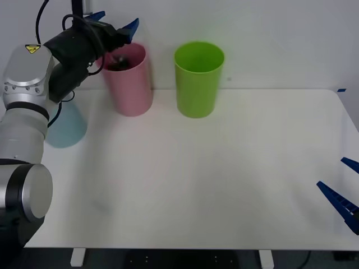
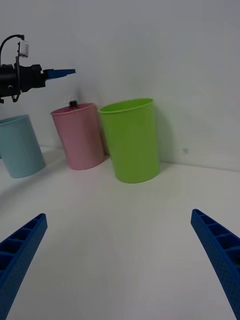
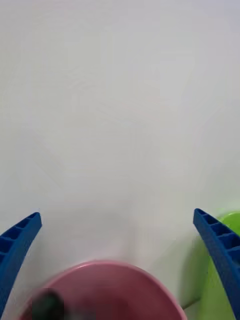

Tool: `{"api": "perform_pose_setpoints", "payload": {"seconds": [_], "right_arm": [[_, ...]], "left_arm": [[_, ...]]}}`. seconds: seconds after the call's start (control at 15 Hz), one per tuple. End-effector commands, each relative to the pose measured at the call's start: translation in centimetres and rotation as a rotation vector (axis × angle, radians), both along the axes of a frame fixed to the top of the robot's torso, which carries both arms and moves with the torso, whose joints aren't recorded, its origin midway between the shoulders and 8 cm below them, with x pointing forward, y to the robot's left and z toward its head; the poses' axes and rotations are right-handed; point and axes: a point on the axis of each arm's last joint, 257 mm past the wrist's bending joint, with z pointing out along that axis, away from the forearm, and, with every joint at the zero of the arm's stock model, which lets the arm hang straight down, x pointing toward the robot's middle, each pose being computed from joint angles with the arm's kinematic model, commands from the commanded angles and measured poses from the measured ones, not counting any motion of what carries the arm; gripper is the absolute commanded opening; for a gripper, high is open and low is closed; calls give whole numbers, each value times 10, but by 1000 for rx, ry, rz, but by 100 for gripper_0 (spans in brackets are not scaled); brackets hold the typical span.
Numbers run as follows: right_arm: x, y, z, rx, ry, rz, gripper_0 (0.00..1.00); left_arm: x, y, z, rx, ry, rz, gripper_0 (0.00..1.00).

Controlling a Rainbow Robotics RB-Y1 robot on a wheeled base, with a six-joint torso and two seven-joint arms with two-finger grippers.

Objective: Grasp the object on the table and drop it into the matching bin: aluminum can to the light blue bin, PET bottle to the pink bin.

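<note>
The pink bin (image 1: 132, 84) (image 2: 80, 135) stands at the back left of the white table (image 1: 213, 179). The PET bottle (image 1: 119, 60) sits inside it, a dark shape at the mouth. Its black cap (image 2: 73, 103) peeks just over the rim, and it is a dark blur (image 3: 47, 305) in the left wrist view. My left gripper (image 1: 114, 22) (image 3: 117, 216) hovers open just above the pink bin's rim (image 3: 110, 267), holding nothing. The light blue bin (image 1: 66, 126) (image 2: 20, 145) stands left of the pink one, partly behind my left arm. My right gripper (image 1: 331, 172) (image 2: 118, 215) rests open at the table's right front edge.
A lime green bin (image 1: 197, 78) (image 2: 132, 140) (image 3: 227, 260) stands right of the pink bin, a short gap between them. A white wall rises right behind the bins. The table's front edge runs near my right gripper.
</note>
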Motion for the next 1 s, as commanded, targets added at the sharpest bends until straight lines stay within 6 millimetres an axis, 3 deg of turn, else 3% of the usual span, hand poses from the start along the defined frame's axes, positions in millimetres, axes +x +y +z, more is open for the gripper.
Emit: {"api": "perform_pose_setpoints", "payload": {"seconds": [0.07,0.4,1.0], "right_arm": [[0,0,0,0,0,0,100],[0,0,0,0,0,0,100],[0,0,0,0,0,0,100]], "left_arm": [[-15,2,-1,-48,-21,-38,100],[-54,19,-12,-116,-57,-78,100],[-142,70,-40,-139,-92,-141,100]]}}
